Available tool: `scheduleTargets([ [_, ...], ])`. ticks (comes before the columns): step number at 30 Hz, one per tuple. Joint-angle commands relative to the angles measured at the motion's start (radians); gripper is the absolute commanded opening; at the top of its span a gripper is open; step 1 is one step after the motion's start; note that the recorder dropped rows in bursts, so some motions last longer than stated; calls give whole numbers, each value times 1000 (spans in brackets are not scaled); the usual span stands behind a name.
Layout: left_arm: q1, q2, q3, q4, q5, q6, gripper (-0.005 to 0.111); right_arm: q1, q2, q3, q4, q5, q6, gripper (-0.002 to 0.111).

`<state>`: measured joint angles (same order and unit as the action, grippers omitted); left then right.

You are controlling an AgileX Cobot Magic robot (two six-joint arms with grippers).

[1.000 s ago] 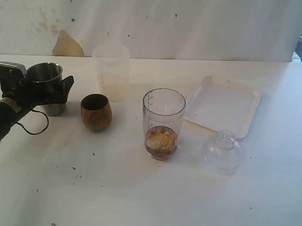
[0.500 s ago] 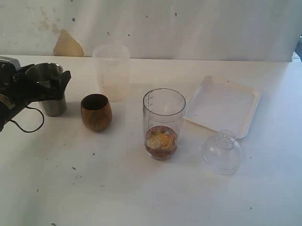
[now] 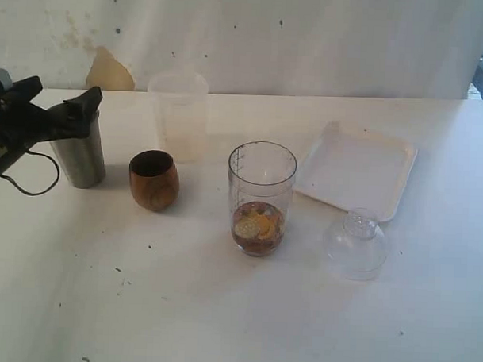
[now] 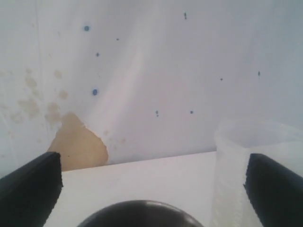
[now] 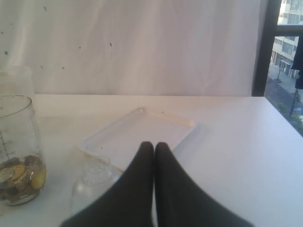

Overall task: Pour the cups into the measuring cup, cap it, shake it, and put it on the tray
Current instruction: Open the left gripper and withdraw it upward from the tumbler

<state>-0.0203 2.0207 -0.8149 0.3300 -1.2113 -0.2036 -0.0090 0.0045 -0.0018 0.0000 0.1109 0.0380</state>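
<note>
The clear measuring cup (image 3: 261, 199) stands upright and uncapped near the middle of the white desk (image 3: 221, 307), with yellow and brown pieces in its bottom. Just beside it, on the right of the exterior view, lies a clear domed lid (image 3: 356, 243), and behind that the white tray (image 3: 357, 169), bare. To the cup's left stands the brown wooden cup (image 3: 153, 179), then the steel tumbler (image 3: 78, 155); a frosted cup (image 3: 179, 115) stands behind them by the wall. The left tool (image 3: 58, 103) is spread wide at the tumbler's rim, gripping nothing. The right tool (image 5: 154, 149) is closed and empty, facing the lid and tray
</note>
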Motion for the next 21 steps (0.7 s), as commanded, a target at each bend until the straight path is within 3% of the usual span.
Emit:
scheduleTargets([
  [1, -1, -67, 6, -34, -10, 14, 105, -4, -4, 2, 0, 0, 1, 0],
  [4, -1, -135, 4, -57, 51, 46, 105, -4, -4, 2, 0, 0, 1, 0],
  [10, -1, -258, -47, -133, 333, 43, 105, -4, -4, 2, 0, 0, 1, 0],
  [17, -1, -356, -165, -133, 747, -53, 105, -4, -4, 2, 0, 0, 1, 0],
  [21, -1, -389, -253, -133, 1050, -128, 105, -4, -4, 2, 0, 0, 1, 0],
])
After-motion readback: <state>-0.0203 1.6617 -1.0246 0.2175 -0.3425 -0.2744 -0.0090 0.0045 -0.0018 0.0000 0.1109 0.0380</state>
